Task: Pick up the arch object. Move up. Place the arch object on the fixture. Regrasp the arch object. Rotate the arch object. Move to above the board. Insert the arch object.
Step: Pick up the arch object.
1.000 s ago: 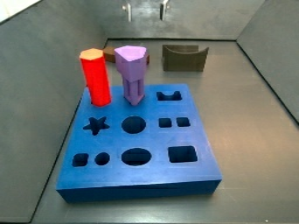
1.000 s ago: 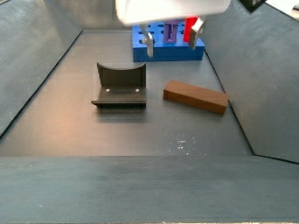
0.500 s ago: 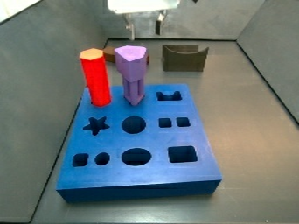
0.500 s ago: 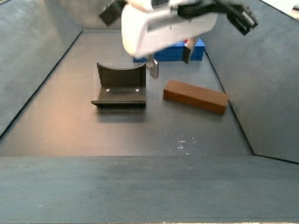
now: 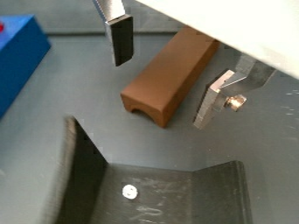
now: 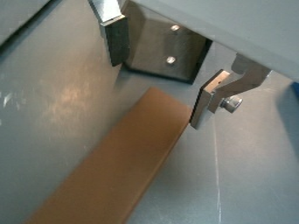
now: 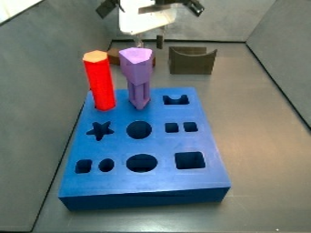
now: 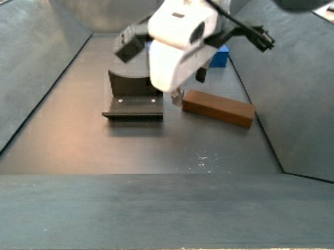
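Observation:
The arch object (image 8: 218,108) is a long brown block lying flat on the grey floor beside the fixture (image 8: 135,98). Its arch-notched end shows in a wrist view (image 5: 152,103). My gripper (image 8: 186,93) hangs open a little above the block's end nearest the fixture, and nothing is held. In both wrist views the arch object (image 6: 111,175) lies below and between the fingers (image 5: 121,39), apart from them. The blue board (image 7: 145,155) lies further off, with a red peg (image 7: 100,80) and a purple peg (image 7: 136,77) standing in it. The gripper (image 7: 148,41) hangs behind those pegs, where the block is partly hidden.
The fixture (image 5: 152,188) is close beside the arch object's notched end. The fixture (image 6: 163,48) shows two screws in its base plate. The board's corner (image 5: 17,52) lies to one side. Grey walls enclose the floor (image 8: 156,156).
The gripper has come straight down towards the arch object and the fixture, and its hand has turned. The block and fixture have not moved.

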